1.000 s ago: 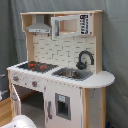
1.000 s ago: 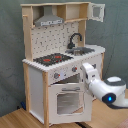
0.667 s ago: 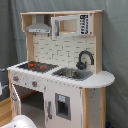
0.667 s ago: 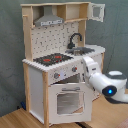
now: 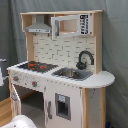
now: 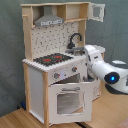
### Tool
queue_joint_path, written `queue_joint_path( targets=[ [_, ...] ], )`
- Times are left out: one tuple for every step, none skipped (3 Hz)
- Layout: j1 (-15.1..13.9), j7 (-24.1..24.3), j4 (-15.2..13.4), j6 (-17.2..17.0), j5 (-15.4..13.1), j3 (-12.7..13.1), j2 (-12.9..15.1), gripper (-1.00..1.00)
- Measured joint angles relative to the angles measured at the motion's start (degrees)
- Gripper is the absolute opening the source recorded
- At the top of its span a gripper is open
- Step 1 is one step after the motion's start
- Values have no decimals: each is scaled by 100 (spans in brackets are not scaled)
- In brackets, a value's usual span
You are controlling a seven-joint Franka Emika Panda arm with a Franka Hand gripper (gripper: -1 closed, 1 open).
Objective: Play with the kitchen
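One rigid wooden kitchen [image 6: 55, 70], best worked by its oven door [image 6: 70, 100] handle; gripper state unclear

Bkgd: grey curtain [image 5: 115, 45] w/ vertical folds in both exterior views; light wood floor [image 6: 112, 107] below.

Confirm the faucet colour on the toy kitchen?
Black. The faucet shows best in the first exterior view, against the white backsplash.

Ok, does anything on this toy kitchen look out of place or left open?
Yes. On the kitchen, the oven door hangs ajar in the second exterior view, and the upper cabinet door is swung open. The robot arm sits beside the counter. Nothing looks spilled or damaged.
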Motion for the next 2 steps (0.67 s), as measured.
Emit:
queue_joint_path(
  targets=[
    [66, -695, -71, -1, 30, -265, 7, 100],
    [174, -1400, -209, -2, 88, -468, 17, 100]
  ],
)
